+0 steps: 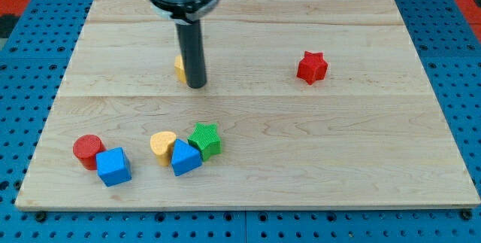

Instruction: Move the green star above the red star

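Our tip (196,85) rests beside a yellow block (180,68), well apart from the small green wooden star (205,139), which touches a blue block (185,158) near the wooden surface's (361,160) bottom. The red star (311,68) sits far right. With no jaws on this end effector, we judge the light, rigid star slides best pushed from its lower left.

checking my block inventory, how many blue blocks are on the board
2. One blue block sits near the view's bottom left, beside the red cylinder. The other blue block lies between the yellow heart and the green star. None appears hidden.
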